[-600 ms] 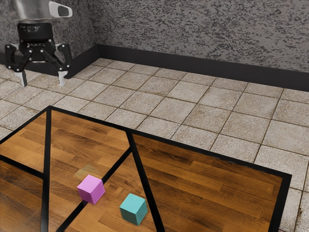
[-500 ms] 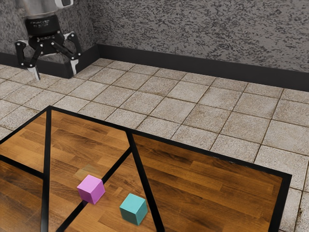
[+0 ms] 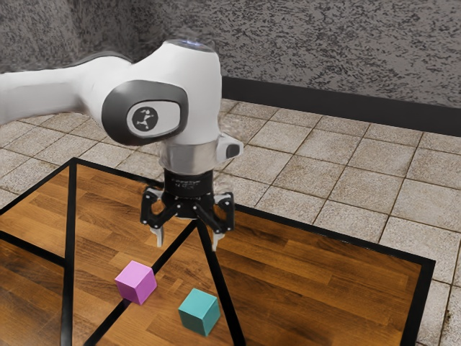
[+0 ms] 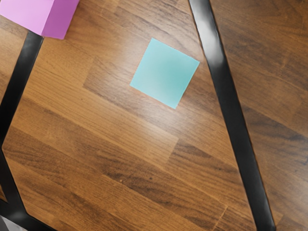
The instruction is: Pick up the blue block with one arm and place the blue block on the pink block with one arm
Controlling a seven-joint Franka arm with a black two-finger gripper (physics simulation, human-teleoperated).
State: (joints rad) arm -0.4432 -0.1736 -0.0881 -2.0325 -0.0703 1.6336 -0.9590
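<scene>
The blue block (image 3: 199, 311), teal in colour, rests on the wooden table near its front edge, and the pink block (image 3: 135, 282) stands just to its left in the exterior view, a small gap apart. My gripper (image 3: 186, 243) hangs open above the table, over the spot where the black lines meet, higher than both blocks and holding nothing. From the wrist camera I look straight down on the blue block (image 4: 164, 72), with a corner of the pink block (image 4: 41, 16) beside it.
Black lines (image 3: 206, 259) divide the wooden table (image 3: 317, 288) into sections, and a black border frames it. Stone floor tiles (image 3: 338, 166) and a rough grey wall (image 3: 324, 43) lie behind. The table's right side is bare wood.
My arm has swept from the upper left of the exterior view down and to the right, bringing the open gripper over the table above the two blocks. The blocks have not moved.
</scene>
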